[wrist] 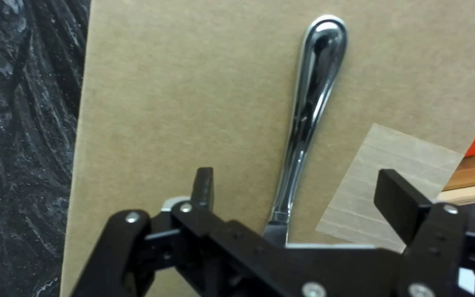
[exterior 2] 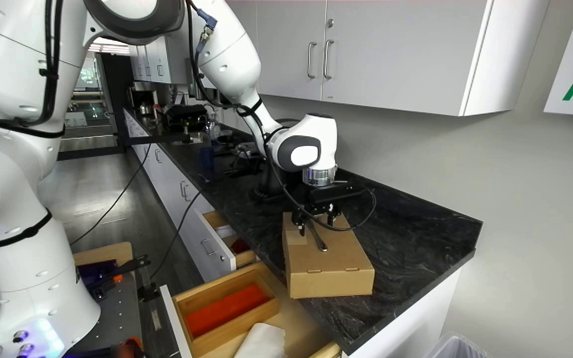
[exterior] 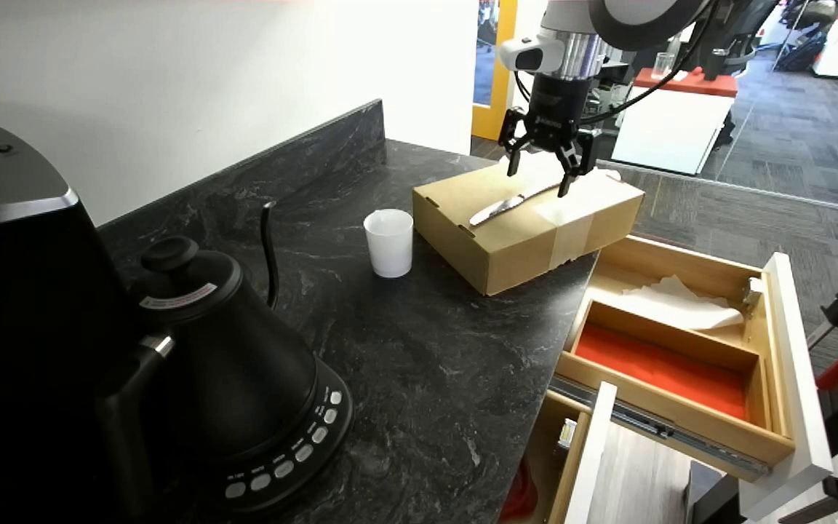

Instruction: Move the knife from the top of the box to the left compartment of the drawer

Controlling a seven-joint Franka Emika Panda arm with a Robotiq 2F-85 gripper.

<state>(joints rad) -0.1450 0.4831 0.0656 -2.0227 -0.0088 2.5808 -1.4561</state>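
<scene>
Gripper (exterior: 538,180): jaws wide, over knife (wrist: 303,115), w/ one ea. side. In an exterior view, knife pos. = top of box (exterior: 455,240), far right of table (exterior: 426,364); drawer (exterior: 713,274) right of box.

Room btwn tool (wrist: 299,192) fingers (wrist: 402,206) & knife (wrist: 307,107); obst.: cup (exterior: 390,246) nr box (exterior: 517,227).

We're watching the white arm (exterior 2: 18,89) standing bent high at the elbow (exterior 2: 135,22) in an exterior view, its forearm (exterior 2: 232,59) slanting down to the wrist (exterior 2: 311,144); that wrist is facing downward, and we're finding the gripper (exterior: 538,182) hanging beneath it in both exterior views; in the wrist view, we're seeing its fingers (wrist: 203,187) sitting well apart.
</scene>
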